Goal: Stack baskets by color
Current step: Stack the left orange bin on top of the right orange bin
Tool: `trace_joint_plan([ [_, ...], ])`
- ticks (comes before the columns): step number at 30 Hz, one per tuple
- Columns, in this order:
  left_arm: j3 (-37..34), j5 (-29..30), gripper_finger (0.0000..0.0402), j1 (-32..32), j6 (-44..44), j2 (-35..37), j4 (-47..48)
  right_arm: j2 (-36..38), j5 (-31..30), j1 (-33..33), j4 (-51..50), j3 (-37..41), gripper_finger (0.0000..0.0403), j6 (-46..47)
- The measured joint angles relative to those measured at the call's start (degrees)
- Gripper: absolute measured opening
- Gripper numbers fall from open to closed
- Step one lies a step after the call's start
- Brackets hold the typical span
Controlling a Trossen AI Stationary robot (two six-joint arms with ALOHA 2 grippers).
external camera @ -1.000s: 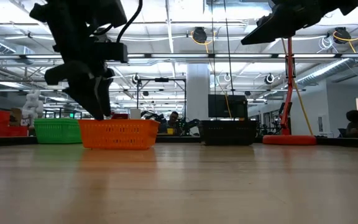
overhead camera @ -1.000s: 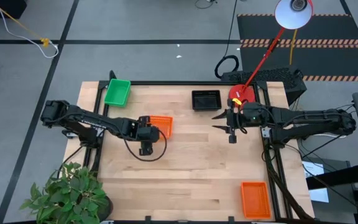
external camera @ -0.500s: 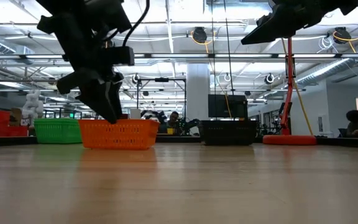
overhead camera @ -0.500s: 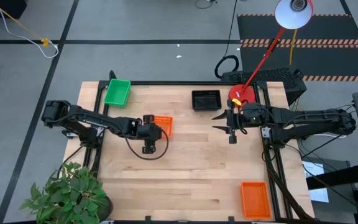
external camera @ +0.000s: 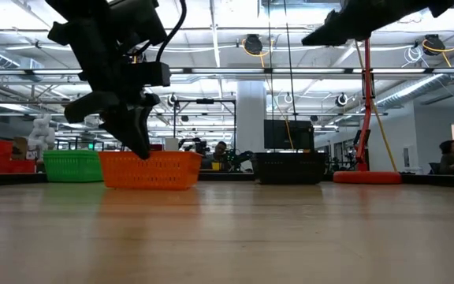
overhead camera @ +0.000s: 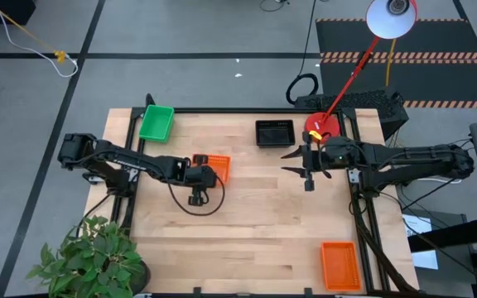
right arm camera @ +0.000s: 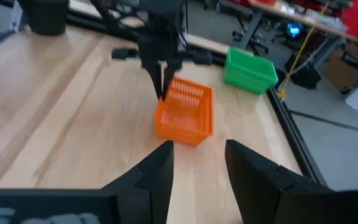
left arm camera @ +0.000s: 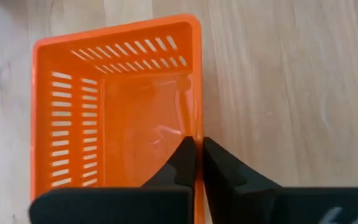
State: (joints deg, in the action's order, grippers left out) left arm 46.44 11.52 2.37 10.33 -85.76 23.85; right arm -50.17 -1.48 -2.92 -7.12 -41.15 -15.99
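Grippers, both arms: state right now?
Left gripper: shut on the orange basket, pinching its wall.
Right gripper: open, holding nothing, raised over the table.

Orange basket (left arm camera: 114, 106): upright, slotted walls, one long wall pinched between my left gripper (left arm camera: 197, 163) fingers, one inside, one outside. Green basket (overhead camera: 156, 122): upright at the far left corner, well beyond those jaws. Black basket (overhead camera: 274, 132): at the far edge, near my right gripper (overhead camera: 292, 161). Second orange basket (overhead camera: 339, 266): near right corner, well apart from both.
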Motion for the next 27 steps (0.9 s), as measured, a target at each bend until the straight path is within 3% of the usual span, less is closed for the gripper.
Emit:
trace_joint_plan([
  [6,0.64,0.08,0.0027,1.2,0.96,0.0,0.43,0.0,0.02,2.64,3.57,0.0,0.0141,-0.79],
  [12,4.12,0.47,0.0008,4.8,4.22,0.0,0.4,0.0,0.02,4.34,5.34,0.0,0.0141,-1.24],
  [16,6.94,1.15,0.0017,7.59,6.59,0.0,0.37,-0.59,-1.94,5.74,5.85,-0.33,0.0141,2.52],
  [27,12.07,1.39,0.0019,14.83,16.68,0.0,-4.22,-12.31,-2.78,16.07,-10.64,-13.66,0.0141,10.42],
])
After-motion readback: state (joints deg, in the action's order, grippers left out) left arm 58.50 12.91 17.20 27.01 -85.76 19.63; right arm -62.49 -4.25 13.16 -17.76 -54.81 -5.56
